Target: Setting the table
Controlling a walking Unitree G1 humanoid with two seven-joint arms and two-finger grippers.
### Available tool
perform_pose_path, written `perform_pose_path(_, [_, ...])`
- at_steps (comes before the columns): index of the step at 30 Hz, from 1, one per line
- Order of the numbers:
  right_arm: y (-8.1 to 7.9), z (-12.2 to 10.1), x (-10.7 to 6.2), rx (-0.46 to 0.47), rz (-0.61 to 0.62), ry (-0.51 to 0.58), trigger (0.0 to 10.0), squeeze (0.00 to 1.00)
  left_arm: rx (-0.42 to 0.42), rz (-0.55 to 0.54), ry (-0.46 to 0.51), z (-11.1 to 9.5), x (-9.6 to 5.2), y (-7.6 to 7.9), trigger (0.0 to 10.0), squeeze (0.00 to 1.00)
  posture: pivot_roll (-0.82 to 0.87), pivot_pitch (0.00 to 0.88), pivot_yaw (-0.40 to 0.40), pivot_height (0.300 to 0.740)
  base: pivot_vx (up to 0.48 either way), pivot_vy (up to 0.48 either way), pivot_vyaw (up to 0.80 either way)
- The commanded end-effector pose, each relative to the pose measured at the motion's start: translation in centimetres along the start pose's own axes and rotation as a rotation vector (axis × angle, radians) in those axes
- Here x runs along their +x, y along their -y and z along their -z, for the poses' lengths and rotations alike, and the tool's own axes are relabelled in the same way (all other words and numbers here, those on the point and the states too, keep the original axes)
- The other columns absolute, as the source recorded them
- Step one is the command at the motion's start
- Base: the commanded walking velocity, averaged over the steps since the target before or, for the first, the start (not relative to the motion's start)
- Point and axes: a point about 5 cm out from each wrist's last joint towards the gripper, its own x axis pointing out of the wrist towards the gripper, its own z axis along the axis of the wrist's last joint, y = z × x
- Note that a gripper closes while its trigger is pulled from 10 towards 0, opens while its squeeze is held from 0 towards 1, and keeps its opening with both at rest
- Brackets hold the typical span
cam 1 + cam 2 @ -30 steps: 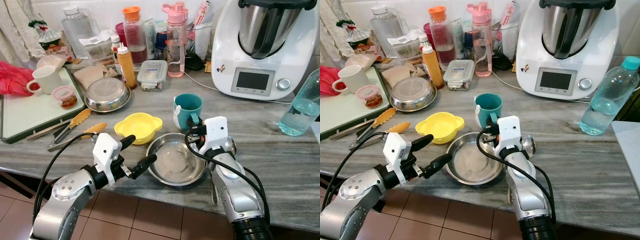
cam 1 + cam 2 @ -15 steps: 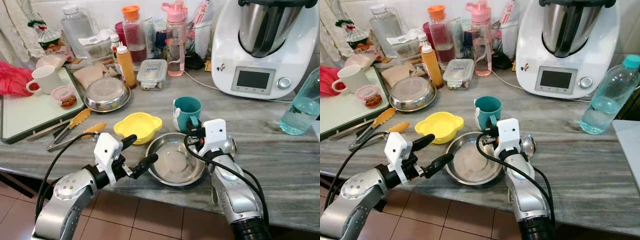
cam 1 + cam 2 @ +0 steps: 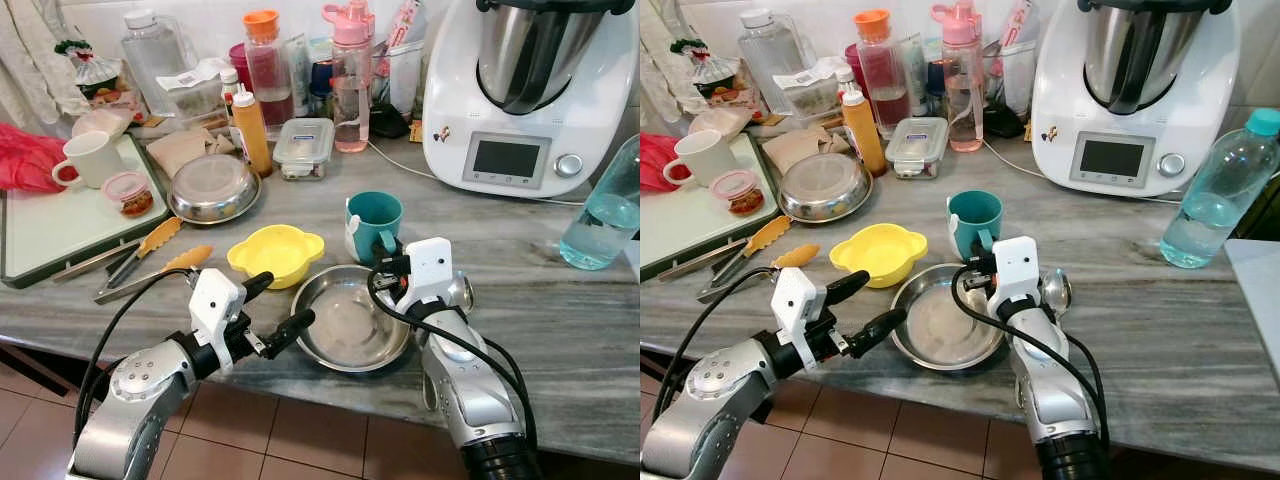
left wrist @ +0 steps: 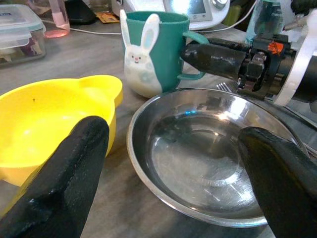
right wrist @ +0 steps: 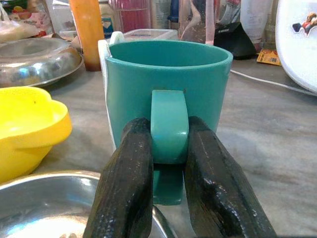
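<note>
The marble surface (image 3: 560, 300) is crowded, with a white kitchen machine (image 3: 530, 90) at the far right. A steel bowl (image 3: 350, 330) is set at the near edge, a yellow bowl (image 3: 277, 252) just left of it. The teal mug (image 3: 375, 222) is stood just beyond the steel bowl, unmoved over the last second. Its handle is clamped by the right pincer (image 5: 168, 163), so a lift is judged imminent. The left pincer (image 3: 272, 310) is held spread at the steel bowl's near-left rim, nothing gripped.

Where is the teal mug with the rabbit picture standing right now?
The teal mug stands mid-counter, just behind the empty steel bowl and right of the yellow bowl; the right gripper is closed on its handle.
</note>
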Motion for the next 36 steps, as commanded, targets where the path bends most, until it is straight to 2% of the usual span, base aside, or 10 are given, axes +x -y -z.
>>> perform_pose_path(1, [-0.7, 0.2, 0.0, -0.005, -0.028, 0.001, 10.0, 0.0, 0.01, 0.011, 0.002, -0.2, 0.1, 0.0, 10.0, 0.0, -0.07, 0.057, 0.105, 0.74, 0.0, 0.0, 0.0])
perform_pose_path(11, [-0.4, 0.3, 0.0, -0.022, -0.021, -0.004, 10.0, 0.0, -0.014, 0.056, 0.016, -0.9, 0.2, 0.4, 10.0, 0.0, -0.08, 0.055, 0.105, 0.74, 0.0, 0.0, 0.0])
perform_pose_path(19, [-0.4, 0.5, -0.1, -0.03, -0.023, -0.004, 10.0, 0.0, -0.021, 0.094, -0.037, -0.4, 0.0, 0.8, 10.0, 0.0, -0.08, 0.057, 0.107, 0.74, 0.0, 0.0, 0.0])
perform_pose_path(20, [-0.3, 0.6, -0.1, -0.031, -0.023, -0.005, 10.0, 0.05, -0.022, 0.095, -0.039, -0.3, 0.0, 0.8, 10.0, 0.0, -0.08, 0.057, 0.107, 0.74, 0.0, 0.0, 0.0])
perform_pose_path(21, [-0.3, 0.6, -0.2, -0.03, -0.023, -0.005, 10.0, 0.33, -0.023, 0.095, -0.039, -0.3, 0.0, 0.8, 10.0, 0.0, -0.08, 0.058, 0.108, 0.74, 0.0, 0.0, 0.0])
perform_pose_path(22, [-0.3, 0.6, -0.2, -0.03, -0.024, -0.005, 10.0, 0.33, -0.023, 0.095, -0.039, -0.3, 0.0, 0.9, 10.0, 0.0, -0.08, 0.058, 0.108, 0.74, 0.0, 0.0, 0.0])
perform_pose_path(23, [-0.2, 0.7, -0.2, -0.034, -0.017, -0.006, 10.0, 1.0, -0.024, 0.096, -0.041, -0.3, 0.0, 0.9, 10.0, 0.0, -0.08, 0.058, 0.109, 0.74, 0.0, 0.0, 0.0])
perform_pose_path(36, [-0.5, 0.5, -0.3, -0.084, -0.032, 0.012, 10.0, 1.0, -0.032, 0.102, -0.05, 0.4, 0.4, 1.0, 10.0, 0.0, -0.09, 0.057, 0.108, 0.74, 0.0, 0.0, 0.0])
